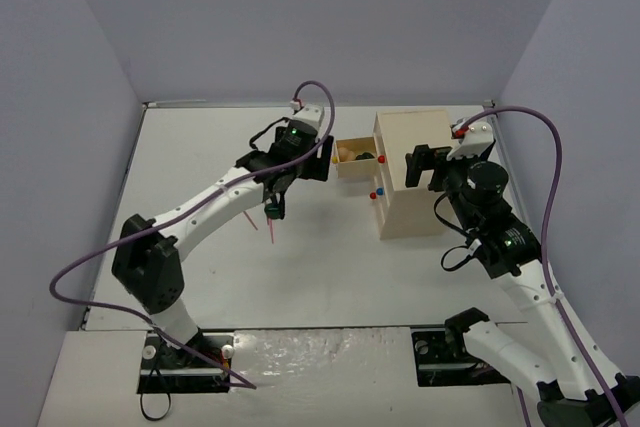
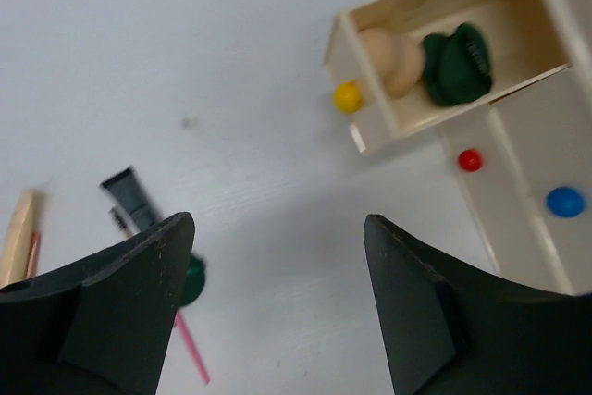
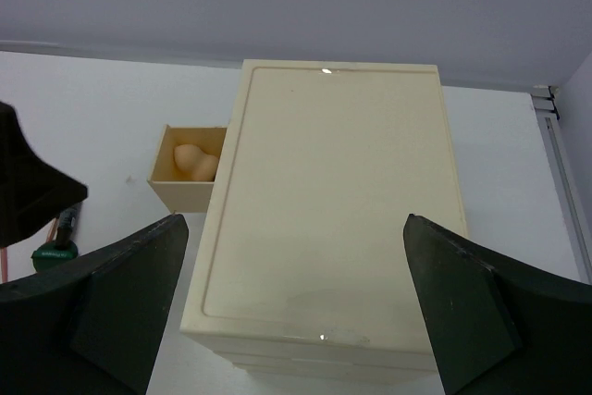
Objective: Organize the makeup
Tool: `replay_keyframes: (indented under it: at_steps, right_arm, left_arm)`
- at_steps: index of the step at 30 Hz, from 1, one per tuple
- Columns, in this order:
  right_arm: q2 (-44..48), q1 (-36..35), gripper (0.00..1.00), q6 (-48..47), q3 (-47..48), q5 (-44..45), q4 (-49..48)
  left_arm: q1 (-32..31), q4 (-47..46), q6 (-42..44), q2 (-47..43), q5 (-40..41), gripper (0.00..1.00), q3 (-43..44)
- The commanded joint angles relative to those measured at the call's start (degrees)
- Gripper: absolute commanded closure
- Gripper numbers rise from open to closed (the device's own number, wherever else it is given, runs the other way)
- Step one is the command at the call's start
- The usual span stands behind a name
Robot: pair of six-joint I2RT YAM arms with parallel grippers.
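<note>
In the left wrist view, my left gripper (image 2: 276, 224) stands open over bare table with nothing between its fingers. Just beyond it is the pulled-out drawer (image 2: 370, 122) with a yellow knob, holding a beige sponge (image 2: 393, 57) and a dark green compact (image 2: 456, 64). On the table to the left lie a black tube (image 2: 129, 193), a second green compact (image 2: 191, 279) half hidden by my finger, a pink pencil (image 2: 192, 349) and a tan case (image 2: 18, 238). My right gripper (image 3: 296, 219) hangs open above the top of the drawer box (image 3: 333, 210), gripping nothing.
The beige drawer box (image 1: 410, 172) stands at the back right, with red (image 2: 470, 160) and blue (image 2: 564, 201) knobs on its closed drawers. My left gripper (image 1: 322, 159) is beside the open drawer (image 1: 355, 162). Pink pencils (image 1: 272, 232) lie under the left arm. Walls enclose the table.
</note>
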State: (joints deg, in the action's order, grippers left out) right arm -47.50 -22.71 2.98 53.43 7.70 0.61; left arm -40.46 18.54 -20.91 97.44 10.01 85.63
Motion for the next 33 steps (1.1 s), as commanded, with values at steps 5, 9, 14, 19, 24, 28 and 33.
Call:
replay_keyframes:
  at_steps: [5, 9, 14, 19, 24, 28, 33]
  right_arm:
    - [-0.1, -0.8, 0.00, 0.2, 0.3, 0.0, -4.5]
    - [-0.1, -0.8, 0.00, 0.2, 0.2, 0.1, -4.4]
    - [0.0, -0.8, 0.00, 0.2, 0.2, 0.3, -4.4]
    - [-0.1, -0.9, 0.00, 0.1, 0.1, 0.6, -4.5]
    - [-0.5, -0.9, 0.00, 0.1, 0.2, 0.6, -4.5]
    - [-0.7, -0.9, 0.00, 0.0, 0.1, 0.6, -4.5]
    - [-0.8, -1.0, 0.00, -0.1, 0.2, 0.7, -4.5]
  left_arm:
    - [9.4, -2.7, -13.5, -14.9, 1.8, 0.31, -25.3]
    - [13.1, -6.4, -14.4, -15.0, -3.3, 0.36, -29.6]
    - [15.7, -9.0, -14.3, -10.1, -8.4, 0.42, -29.9]
    - [16.8, -12.1, -14.2, -6.5, -11.8, 0.47, -30.0]
    - [17.5, -13.6, -14.2, -4.0, -12.9, 0.50, -28.9]
    - [18.0, -14.6, -14.0, -2.1, -13.7, 0.54, -28.0]
    - [18.1, -14.9, -14.2, -1.1, -14.1, 0.60, -27.5]
